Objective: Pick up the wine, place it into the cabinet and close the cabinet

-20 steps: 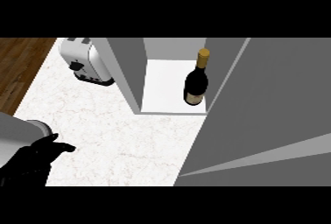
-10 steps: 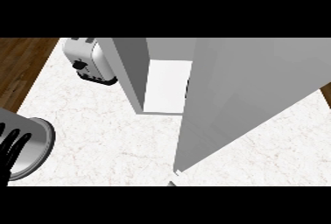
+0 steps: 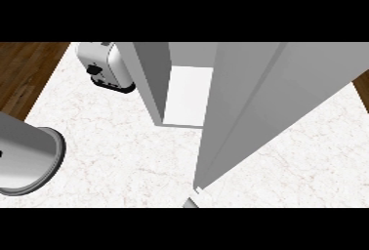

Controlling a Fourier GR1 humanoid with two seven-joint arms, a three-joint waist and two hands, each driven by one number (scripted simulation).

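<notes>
- My left hand is out of sight: the grey cylinder at the view's left edge is a metal container on the counter (image 3: 122, 146), so I cannot tell whether the fingers are spread or curled.
- My right hand shows nowhere either.
- Beyond the container lies bare marble, then the cabinet (image 3: 153, 78) standing on it, with a strip of its white inside visible.
- The door (image 3: 267, 97) slants across most of that opening, partly swung, not yet flush.
- The wine bottle is not visible. If it is in the cabinet, it stands behind the door, but I cannot confirm that from here.
- I judge that closing the door is the step in hand. The panel is stiff and light and turns on its hinge, so flat fingers on its outer face near the free edge should do.
- Should the bottle need moving, it is glass — heavy, smooth, breakable — and best wrapped round the body below the shoulder.
- A toaster (image 3: 108, 66) sits left of the cabinet, near the wooden floor (image 3: 29, 68) side.
</notes>
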